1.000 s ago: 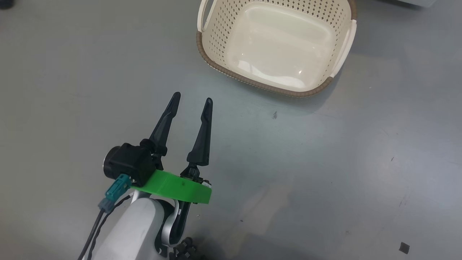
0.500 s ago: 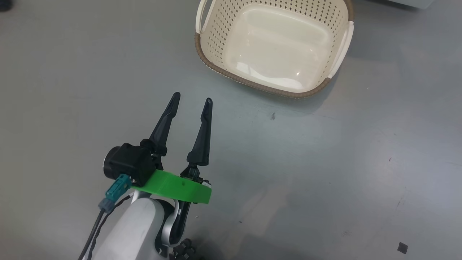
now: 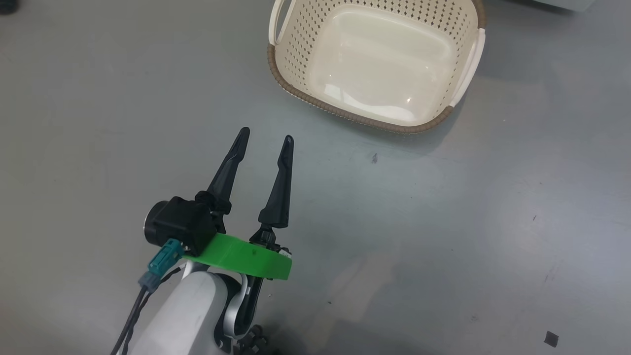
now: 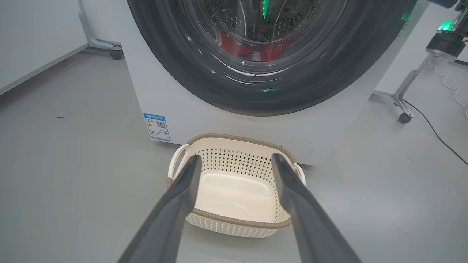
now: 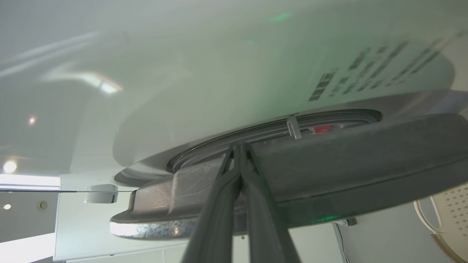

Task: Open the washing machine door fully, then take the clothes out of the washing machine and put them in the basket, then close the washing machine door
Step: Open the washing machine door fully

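Barely any change: left gripper (image 3: 266, 135), open and empty, nudged slightly near the basket (image 3: 355, 117), right gripper (image 5: 239, 146) stays pinched shut at the washing machine door (image 5: 347, 160) rim, clothes (image 4: 237, 47) inside the washing machine (image 4: 175, 98), so door-opening looks unfinished.

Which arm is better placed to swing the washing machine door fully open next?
Right. The right gripper, shut, has its tips at the rim of the washing machine door, which looks slightly ajar. The left gripper, open, hovers over the floor short of the basket.
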Controlling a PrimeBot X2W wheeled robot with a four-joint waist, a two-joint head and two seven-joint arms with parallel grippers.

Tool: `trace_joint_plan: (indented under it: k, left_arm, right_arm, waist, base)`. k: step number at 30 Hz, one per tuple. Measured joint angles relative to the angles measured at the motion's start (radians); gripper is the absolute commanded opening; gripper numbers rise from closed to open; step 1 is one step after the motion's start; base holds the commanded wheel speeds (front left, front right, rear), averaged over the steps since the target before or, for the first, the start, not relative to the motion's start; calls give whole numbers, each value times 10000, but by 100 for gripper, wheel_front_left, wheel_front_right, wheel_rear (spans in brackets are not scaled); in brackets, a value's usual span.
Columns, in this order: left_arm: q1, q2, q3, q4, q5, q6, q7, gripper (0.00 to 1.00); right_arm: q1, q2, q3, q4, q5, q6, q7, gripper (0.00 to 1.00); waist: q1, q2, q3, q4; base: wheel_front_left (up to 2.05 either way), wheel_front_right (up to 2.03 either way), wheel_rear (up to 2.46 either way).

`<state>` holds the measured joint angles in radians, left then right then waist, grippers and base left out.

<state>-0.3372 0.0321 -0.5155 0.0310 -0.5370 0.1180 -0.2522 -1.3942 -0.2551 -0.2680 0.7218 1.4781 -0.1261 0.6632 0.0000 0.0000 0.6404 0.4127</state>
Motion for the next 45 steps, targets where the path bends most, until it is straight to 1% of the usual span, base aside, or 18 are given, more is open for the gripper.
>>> trace_joint_plan:
  k: [12, 21, 30, 38, 43, 45]
  left_arm:
    - [0, -2, -54, -59, 2, 0, 0, 100]
    - [0, -2, -36, -58, 4, 0, 0, 100]
    - [0, -2, 19, 23, 98, 0, 0, 100]
    - [0, -2, 111, 213, 142, 0, 0, 100]
    - [0, 0, 255, 257, 215, 0, 0, 100]
    - [0, 0, 263, 274, 228, 0, 0, 100]
  right_arm:
    - [-329, 19, -23, 343, 4, 0, -90, 0]
    - [-331, -58, -40, 696, 182, 0, 349, 0]
    - [-229, 17, 115, 1035, 180, -2, 577, 0]
    - [212, 69, 276, 1235, 165, 13, 796, 0]
    - [391, 215, 278, 1348, 165, 15, 798, 0]
    - [503, 284, 278, 1373, 165, 98, 803, 0]
  waist:
    - [0, 0, 62, 85]
    - [0, 0, 27, 71]
    - [0, 0, -210, -153]
    - [0, 0, -492, -348]
    - [0, 0, -679, -491]
    - [0, 0, -747, -554]
  base:
    - [0, 0, 0]
    - [0, 0, 0]
    - [0, 0, 0]
    - [0, 0, 0]
    - [0, 0, 0]
    - [0, 0, 0]
